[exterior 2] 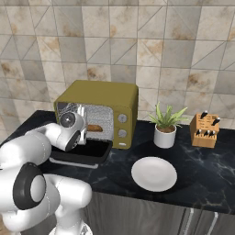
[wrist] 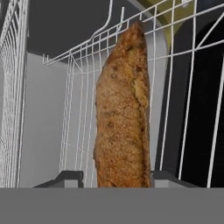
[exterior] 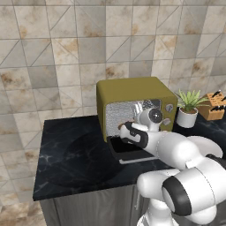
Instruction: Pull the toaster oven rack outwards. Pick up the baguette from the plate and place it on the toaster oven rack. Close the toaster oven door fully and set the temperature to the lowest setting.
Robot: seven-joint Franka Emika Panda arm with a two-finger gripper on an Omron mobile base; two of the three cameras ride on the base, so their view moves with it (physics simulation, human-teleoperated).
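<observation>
Baguette (wrist: 122,113) lies on rack (wrist: 78,109) between end effector (wrist: 109,177) fingertips, narrowly parted.

It was a home kitchen: a black marble tabletop (exterior 2: 193,170) ran along a wall of beige stone tiles (exterior 2: 137,36), above grey cabinet fronts (exterior: 92,207). On it stood an olive toaster oven (exterior 2: 110,98), a knife block (exterior 2: 204,131), a potted plant (exterior 2: 165,126) and a white plate (exterior 2: 154,173).
</observation>
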